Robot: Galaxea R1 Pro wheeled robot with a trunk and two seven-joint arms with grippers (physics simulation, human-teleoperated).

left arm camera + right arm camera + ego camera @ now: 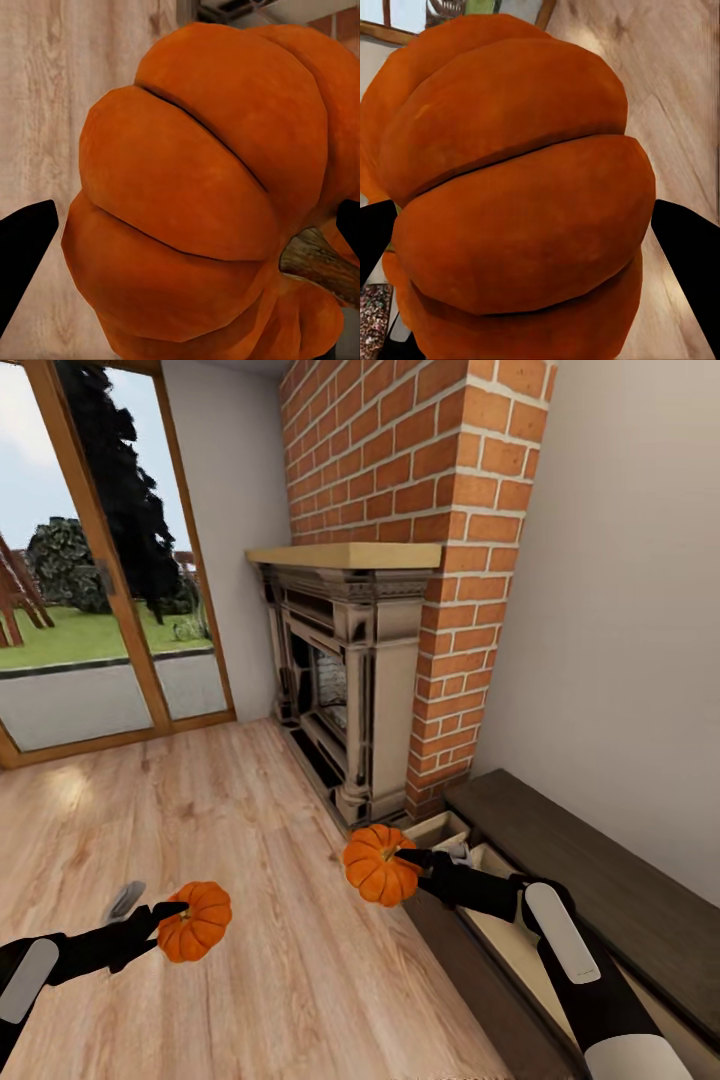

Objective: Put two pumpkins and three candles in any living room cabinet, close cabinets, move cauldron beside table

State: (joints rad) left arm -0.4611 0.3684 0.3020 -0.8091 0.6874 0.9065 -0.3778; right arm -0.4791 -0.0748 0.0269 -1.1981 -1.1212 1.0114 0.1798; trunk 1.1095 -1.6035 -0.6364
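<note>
We see the open cabinet (600, 880) cut off by the frame's right and bottom edges; its drawer contents are partly hidden behind the right gripper (408, 857) and its pumpkin (378, 865).

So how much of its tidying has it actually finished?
Nothing looks stored yet. In hand: the left gripper holds one pumpkin over the wood floor, and the right gripper holds the other pumpkin beside the cabinet, whose drawer stands open. Left: both pumpkins go inside, then candles, closing up, cauldron.
</note>
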